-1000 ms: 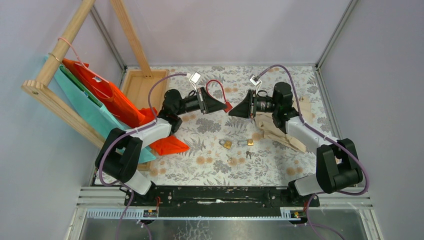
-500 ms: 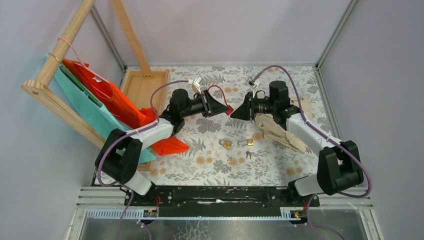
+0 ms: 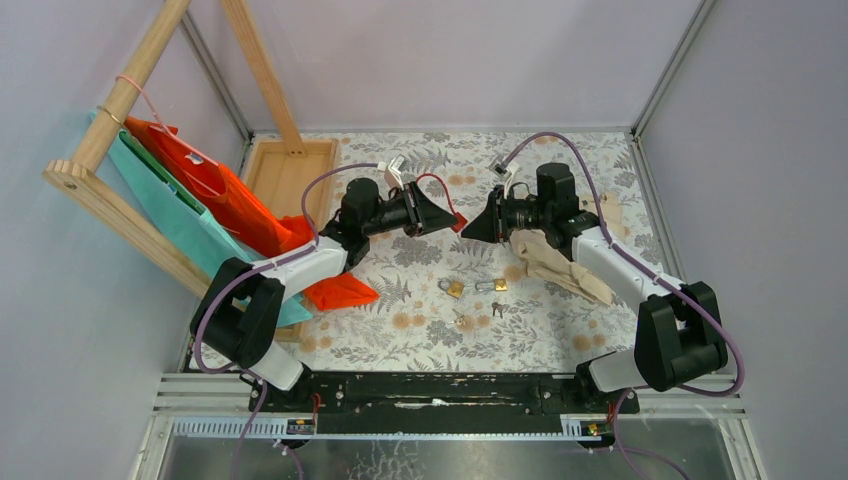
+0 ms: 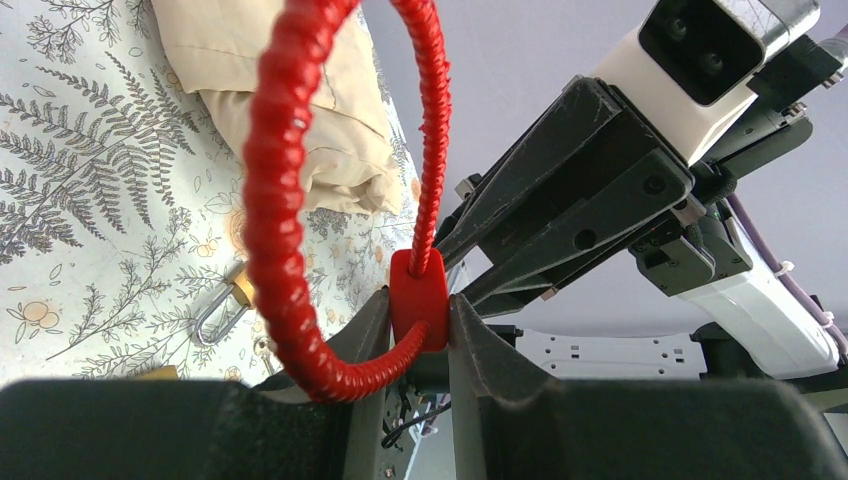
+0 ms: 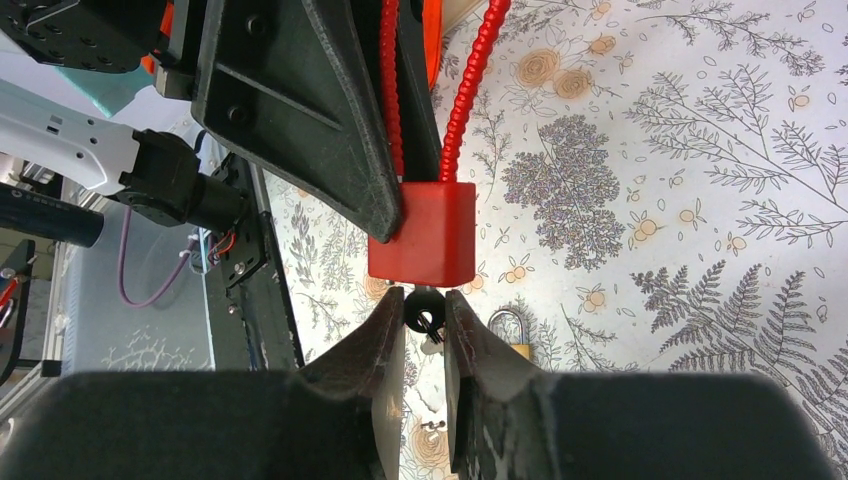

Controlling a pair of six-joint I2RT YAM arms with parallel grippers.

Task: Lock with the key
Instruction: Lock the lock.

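Note:
The red padlock body (image 3: 457, 220) is held in the air between my two grippers, and its red cable shackle (image 3: 432, 184) loops up behind it. My left gripper (image 3: 443, 215) is shut on the sides of the lock body (image 4: 418, 300); the cable (image 4: 275, 200) curls in front of the camera. My right gripper (image 3: 468, 228) meets it from the right. In the right wrist view the right gripper (image 5: 424, 318) is shut on the black head of a key (image 5: 424, 308), which sits at the underside of the lock body (image 5: 422, 235).
Two small brass padlocks (image 3: 455, 289) (image 3: 499, 285) and loose keys (image 3: 496, 308) lie on the floral table below the grippers. A beige cloth bag (image 3: 545, 262) lies under the right arm. Orange bags (image 3: 230, 195), a wooden tray (image 3: 285, 170) and a wooden frame (image 3: 120, 100) stand at the left.
A second ago the grippers were about as close together. The left gripper turned and carried the lock down, the right gripper moved down with it. Almost no change in the last half second.

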